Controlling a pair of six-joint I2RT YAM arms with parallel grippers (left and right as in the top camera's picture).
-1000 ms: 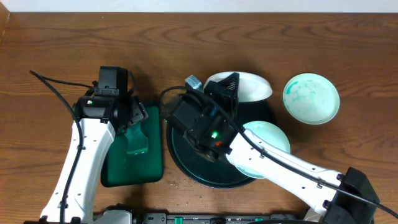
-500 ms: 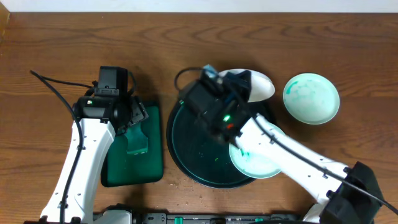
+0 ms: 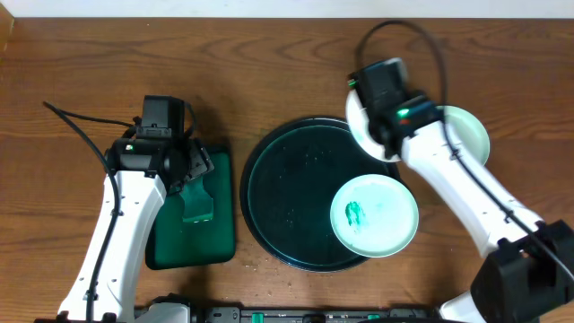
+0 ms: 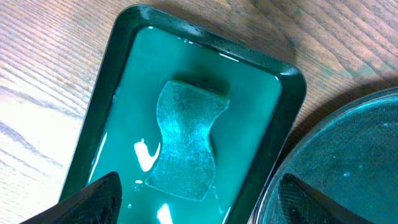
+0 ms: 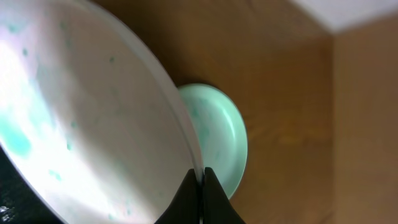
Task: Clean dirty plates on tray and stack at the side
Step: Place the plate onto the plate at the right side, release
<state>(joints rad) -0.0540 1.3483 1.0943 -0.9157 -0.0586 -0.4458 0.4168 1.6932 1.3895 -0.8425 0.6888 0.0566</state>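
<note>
wood table (image 3: pixel 72 54) | right tool (image 5: pixel 200 182) pinching plate (image 5: pixel 93 124) rim | left tool (image 4: pixel 200 198) wide

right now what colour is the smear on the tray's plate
Teal-green smear on small round white plate; overhead view.

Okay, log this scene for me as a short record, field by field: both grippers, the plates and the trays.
left gripper: open, over sponge
sponge: lying in teal liquid in small tray
right gripper: shut on rim of held plate
held plate: tilted, teal specks on it
table plate: on the wood, right of round tray
tray plate: teal smear, at round tray's right edge
</note>
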